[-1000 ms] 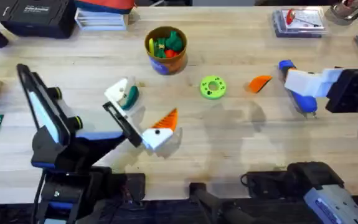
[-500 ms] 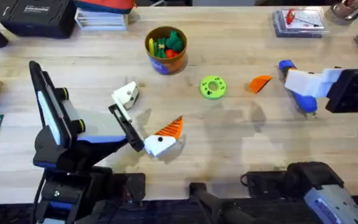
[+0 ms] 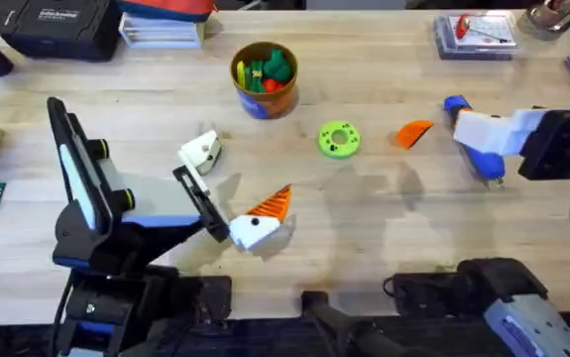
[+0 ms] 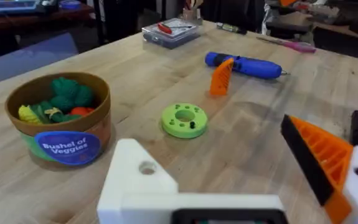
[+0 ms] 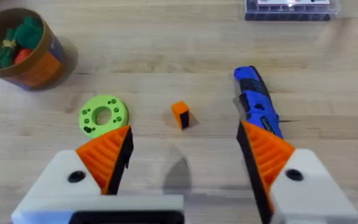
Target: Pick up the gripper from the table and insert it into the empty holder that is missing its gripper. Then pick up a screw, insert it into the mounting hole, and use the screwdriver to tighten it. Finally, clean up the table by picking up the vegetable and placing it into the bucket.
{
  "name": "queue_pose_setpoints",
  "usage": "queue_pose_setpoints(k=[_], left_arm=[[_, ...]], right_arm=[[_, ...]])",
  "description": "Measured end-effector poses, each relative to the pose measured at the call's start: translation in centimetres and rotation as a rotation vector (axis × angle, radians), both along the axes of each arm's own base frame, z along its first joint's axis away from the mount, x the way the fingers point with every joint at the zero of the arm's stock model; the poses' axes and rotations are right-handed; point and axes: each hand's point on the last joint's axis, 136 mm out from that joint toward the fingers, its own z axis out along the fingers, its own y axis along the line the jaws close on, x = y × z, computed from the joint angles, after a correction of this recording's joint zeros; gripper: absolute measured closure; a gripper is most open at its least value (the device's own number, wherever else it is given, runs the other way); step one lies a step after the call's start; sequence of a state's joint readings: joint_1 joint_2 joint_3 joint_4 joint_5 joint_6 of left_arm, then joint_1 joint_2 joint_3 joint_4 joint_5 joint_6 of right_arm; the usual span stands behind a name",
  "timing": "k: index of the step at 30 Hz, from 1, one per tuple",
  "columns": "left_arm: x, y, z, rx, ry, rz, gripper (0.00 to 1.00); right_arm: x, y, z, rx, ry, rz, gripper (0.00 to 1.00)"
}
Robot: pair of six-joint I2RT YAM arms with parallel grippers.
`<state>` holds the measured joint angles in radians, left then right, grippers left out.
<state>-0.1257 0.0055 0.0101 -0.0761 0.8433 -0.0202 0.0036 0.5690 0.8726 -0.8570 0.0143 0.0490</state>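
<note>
orange gripper (image 3: 413,133) loose on worktop (image 3: 364,218), just beside right hand (image 5: 185,171), ahead between its spread, empty pads | long axis seems roughly in line with reach | left hand (image 3: 227,190) well apart, open, one holder (image 3: 201,151) bare | judgement: right arm nearer for pickup

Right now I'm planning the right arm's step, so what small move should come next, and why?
Probably ease the right gripper toward the orange gripper tip and lower over it: its jaws stand open, the tip lies loose between the green disc and the blue screwdriver, and the left gripper's white holder is bare.
</note>
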Motion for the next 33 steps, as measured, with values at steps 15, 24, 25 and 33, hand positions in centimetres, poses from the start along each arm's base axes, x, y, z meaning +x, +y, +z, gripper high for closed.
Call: queue_pose_setpoints(k=[15,24,25,33], left_arm=[[0.0,0.0,0.0,-0.087,0.126,0.005,0.014],[0.0,0.0,0.0,-0.096,0.141,0.005,0.015],[0.0,0.0,0.0,-0.097,0.142,0.006,0.015],[0.0,0.0,0.0,-0.097,0.142,0.006,0.015]], right_arm=[[0.0,0.0,0.0,0.0,-0.001,0.0,0.008],[1.6,0.7,-1.6,0.003,0.107,0.049,0.009],[1.9,0.8,-2.3,-0.002,0.155,0.062,0.009],[6.6,1.0,-5.8,-0.052,0.398,0.142,0.009]])
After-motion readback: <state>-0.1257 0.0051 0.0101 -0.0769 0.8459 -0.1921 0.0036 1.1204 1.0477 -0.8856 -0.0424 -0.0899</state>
